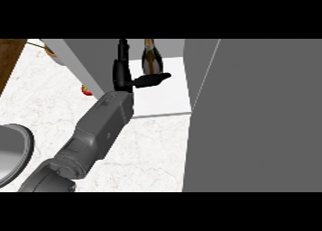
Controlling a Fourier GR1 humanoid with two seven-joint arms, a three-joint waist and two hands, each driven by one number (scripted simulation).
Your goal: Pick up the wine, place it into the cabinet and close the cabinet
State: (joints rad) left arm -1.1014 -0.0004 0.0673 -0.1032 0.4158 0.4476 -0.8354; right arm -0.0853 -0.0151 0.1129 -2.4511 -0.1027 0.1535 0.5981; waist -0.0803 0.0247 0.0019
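Note:
The dark wine bottle [150, 56] stands upright on the white shelf [167, 97] inside the open cabinet. My left hand [123, 76] has reached into the cabinet from the lower left. Its fingers are straight and lie just left of the bottle, and its thumb sticks out to the right in front of the bottle's base. The hand is open, and I cannot tell whether it touches the bottle. The cabinet's grey door [263, 117] stands open at the right and fills that side of the view. My right hand does not show.
The cabinet's left wall [73, 58] runs beside my forearm. A small red object [87, 90] lies on the marble counter [150, 153] by that wall. A round grey vessel [6, 153] sits at the lower left. A pot [48, 48] stands at the top left.

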